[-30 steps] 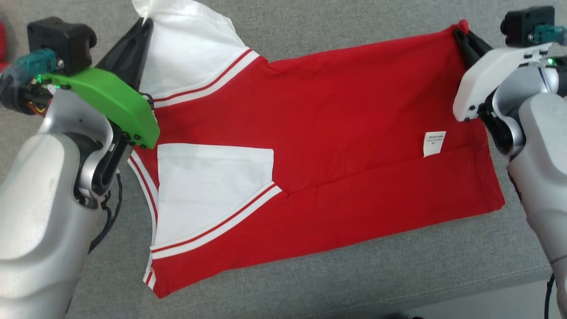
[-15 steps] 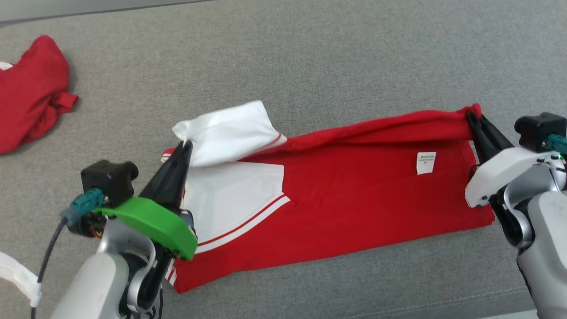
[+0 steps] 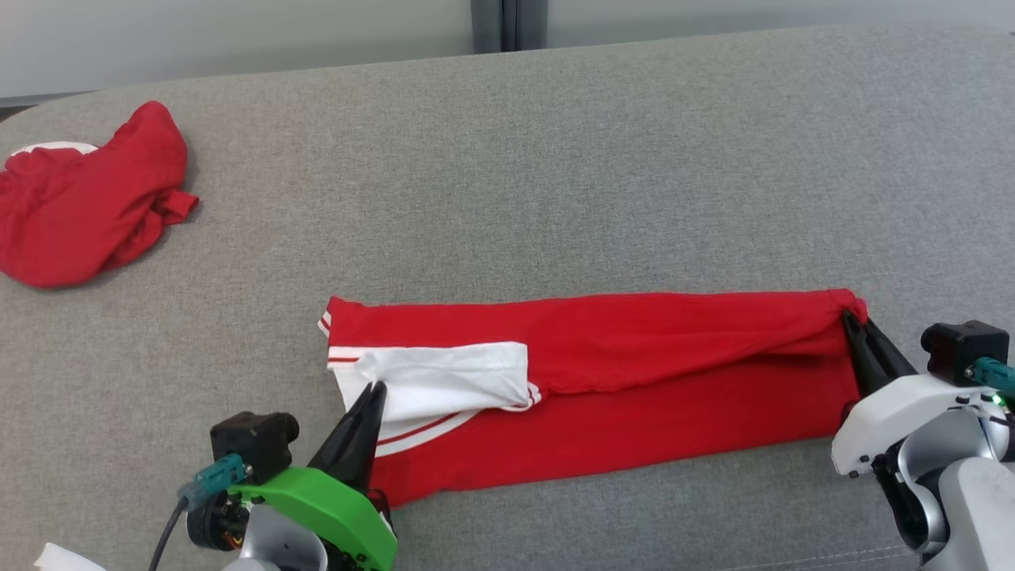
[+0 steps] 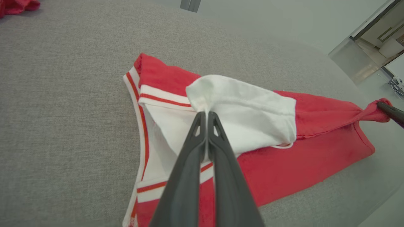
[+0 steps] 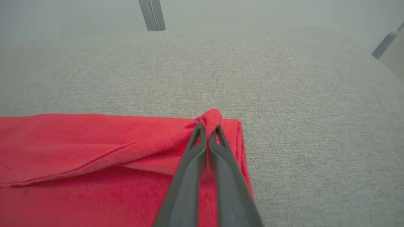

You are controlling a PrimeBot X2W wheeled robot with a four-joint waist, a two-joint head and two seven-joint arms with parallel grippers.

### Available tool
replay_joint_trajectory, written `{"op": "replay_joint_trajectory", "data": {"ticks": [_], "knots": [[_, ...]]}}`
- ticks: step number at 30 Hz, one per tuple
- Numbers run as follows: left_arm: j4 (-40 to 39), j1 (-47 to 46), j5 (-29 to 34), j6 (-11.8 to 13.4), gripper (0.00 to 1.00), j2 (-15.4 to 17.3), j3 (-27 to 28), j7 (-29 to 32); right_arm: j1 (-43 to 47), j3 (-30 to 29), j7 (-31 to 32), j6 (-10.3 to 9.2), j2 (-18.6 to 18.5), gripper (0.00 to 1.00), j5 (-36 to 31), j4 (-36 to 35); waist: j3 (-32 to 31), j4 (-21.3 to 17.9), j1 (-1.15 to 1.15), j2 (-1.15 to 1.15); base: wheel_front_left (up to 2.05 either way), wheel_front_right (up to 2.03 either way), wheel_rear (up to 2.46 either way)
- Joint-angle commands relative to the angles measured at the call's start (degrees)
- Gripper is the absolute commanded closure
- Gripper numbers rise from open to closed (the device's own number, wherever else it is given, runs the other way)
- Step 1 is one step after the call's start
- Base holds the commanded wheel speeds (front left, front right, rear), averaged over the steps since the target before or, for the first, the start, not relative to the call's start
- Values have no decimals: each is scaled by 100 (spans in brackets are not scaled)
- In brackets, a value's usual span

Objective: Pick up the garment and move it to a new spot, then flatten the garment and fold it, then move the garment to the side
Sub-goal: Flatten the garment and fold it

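1. Far left, a crumpled red cloth [image 3: 87,210] sits bunched up on the grey fabric surface [image 3: 555,159], well apart from everything else.
2. The left gripper [image 3: 373,390] has its green-shelled wrist low at the near edge. The pincer is clamped tight on a pinch of the white sleeve [image 3: 452,373]. The left wrist view makes it really clear: both dark fingers [image 4: 189,157] are pressed together, with a little tuft of white cloth poking out past the tips.
3. The garment [image 3: 634,373] is a red shirt with white and red striped trim [image 3: 329,341] at its left end. It's lying in a long folded strip across the middle-front of the surface, with the top layer doubled toward the robot and the white sleeve lying on top of the red.
4. The right gripper [image 3: 850,317] is at the strip's far right end. It's also squeezed closed, with a bunched red corner caught between the tips; the right wrist view [image 5: 208,126] shows this nicely.
5. At the back, a dark upright post [image 3: 507,24] stands against a pale wall, behind the surface's far edge.
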Motion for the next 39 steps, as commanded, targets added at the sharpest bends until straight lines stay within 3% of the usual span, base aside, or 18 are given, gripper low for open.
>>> {"op": "replay_joint_trajectory", "data": {"ticks": [1, 2, 3, 12, 20, 26, 39], "knots": [[24, 100, 29, -23, 58, 31, 11, -56, 109, -39, -25, -10, 35, 0, -60, -37, -28, -6, 0, 0, 0, 0, 0], [37, 126, 25, -21, 2, 40, 11, -60, 159, -56, -25, -10, 58, 0, -74, -78, -41, -6, 0, 0, 0, 0, 0], [33, 171, 15, -20, 0, 74, 7, -39, 236, -71, -16, -10, 77, 0, -104, -130, -56, -8, 0, 0, 0, 0, 0], [-366, 489, 20, 364, 0, 239, 467, -412, 906, -623, 154, -10, 274, 0, -344, -851, -122, -12, 0, 0, 0, 0, 0], [-219, 354, 314, 603, 0, 113, 501, -866, 1075, -932, 639, -10, 350, 0, -286, -1144, -164, -23, 0, 0, 0, 0, 0], [15, 192, 523, 839, 0, -44, 503, -1129, 756, -752, 1323, -9, 1, 0, -108, -812, -171, 109, 0, 0, 0, 0, 0], [148, 88, 491, 947, 0, -39, 608, -1241, 46, -365, 2052, -10, -474, 0, 289, 631, -19, 512, 0, 0, 0, 0, 0]]}}
